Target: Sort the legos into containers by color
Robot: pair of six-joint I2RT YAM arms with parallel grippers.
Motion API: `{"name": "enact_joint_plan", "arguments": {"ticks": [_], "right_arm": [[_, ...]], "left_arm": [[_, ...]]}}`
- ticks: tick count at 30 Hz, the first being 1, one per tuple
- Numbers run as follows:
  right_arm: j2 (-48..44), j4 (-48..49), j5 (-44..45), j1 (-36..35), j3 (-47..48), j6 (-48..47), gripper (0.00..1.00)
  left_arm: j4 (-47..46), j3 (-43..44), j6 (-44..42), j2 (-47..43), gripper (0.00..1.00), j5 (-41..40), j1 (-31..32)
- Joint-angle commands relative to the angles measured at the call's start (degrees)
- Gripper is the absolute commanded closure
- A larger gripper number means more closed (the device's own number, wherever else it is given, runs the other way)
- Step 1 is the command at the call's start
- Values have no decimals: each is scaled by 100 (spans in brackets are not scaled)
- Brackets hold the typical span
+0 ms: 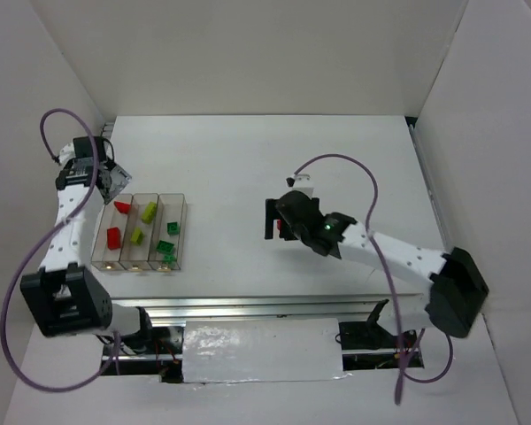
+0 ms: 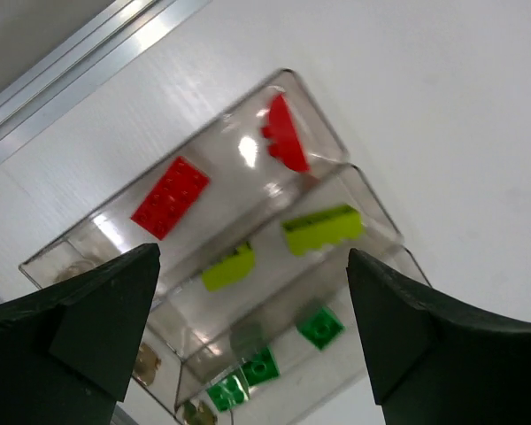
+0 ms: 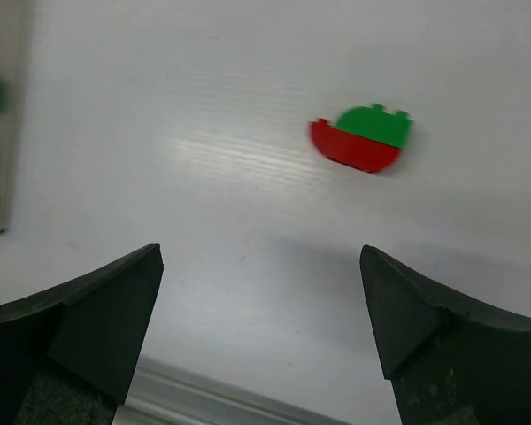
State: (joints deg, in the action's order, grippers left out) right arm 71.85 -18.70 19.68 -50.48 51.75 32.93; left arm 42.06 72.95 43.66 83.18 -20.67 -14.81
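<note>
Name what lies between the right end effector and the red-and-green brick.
Nothing but a bare stretch of white table separates the open right end effector from the red-and-green brick, as the right wrist view shows.

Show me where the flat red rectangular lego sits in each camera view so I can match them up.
Top external: the red rectangular lego lies in the leftmost compartment, in its nearer half.
Left wrist: left of centre, flat in the upper-left compartment.
Right wrist: not in it.
Shared landmark: the containers, left-centre from above, mid-frame for the left wrist, a sliver at the right wrist's left edge.
</note>
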Motion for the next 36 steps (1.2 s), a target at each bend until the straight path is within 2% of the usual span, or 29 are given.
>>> {"name": "enact_joint_plan", "arguments": {"ticks": [1, 2, 3, 6, 9, 16, 23, 28, 30, 31, 32, 34, 35, 36], "right_arm": [[908, -1584, 1055, 336, 625, 1058, 0], [1048, -1576, 1064, 380, 678, 1049, 0], [1294, -1462, 1047, 494, 748, 1032, 0], [1690, -1164, 810, 827, 863, 865, 0], [2068, -743, 476, 1083, 951, 348, 0], [2930, -468, 71, 1251, 1434, 152, 0], [3660, -731, 114, 1269, 1988, 468, 0], [3564, -680, 220, 1268, 1709, 636, 3], [3467, -504, 133, 1269, 1550, 584, 9], [3415, -390, 89, 1269, 1418, 540, 18], [3388, -241, 62, 1260, 1382, 487, 37], [3335, -73, -122, 1251, 1312, 294, 50], [3309, -38, -183, 1251, 1294, 224, 61], [3256, 24, -228, 1199, 1207, 40, 65]], "left_arm": [[-550, -53, -690, -1257, 0, 73, 976], [-524, -35, -753, -1364, 0, -59, 1319], [-498, -26, -806, -1435, 1, -226, 2001], [-278, -61, -894, -1541, 1, -158, 2630], [-312, -499, -990, -1891, 1, 158, 2781], [-436, -1274, -1307, -2569, 1, 546, 2826], [-445, -1371, -1395, -2605, 1, 678, 2843], [-471, -1380, -1421, -2622, 0, 739, 2843], [-480, -1371, -1422, -2614, 0, 774, 2843], [-489, -1380, -1422, -2614, 0, 792, 2843], [-489, -1388, -1422, -2596, 1, 810, 2843], [-497, -1397, -1422, -2596, 1, 836, 2843], [-506, -1406, -1422, -2596, 0, 854, 2843], [-515, -1415, -1413, -2587, 0, 906, 2843]]}}
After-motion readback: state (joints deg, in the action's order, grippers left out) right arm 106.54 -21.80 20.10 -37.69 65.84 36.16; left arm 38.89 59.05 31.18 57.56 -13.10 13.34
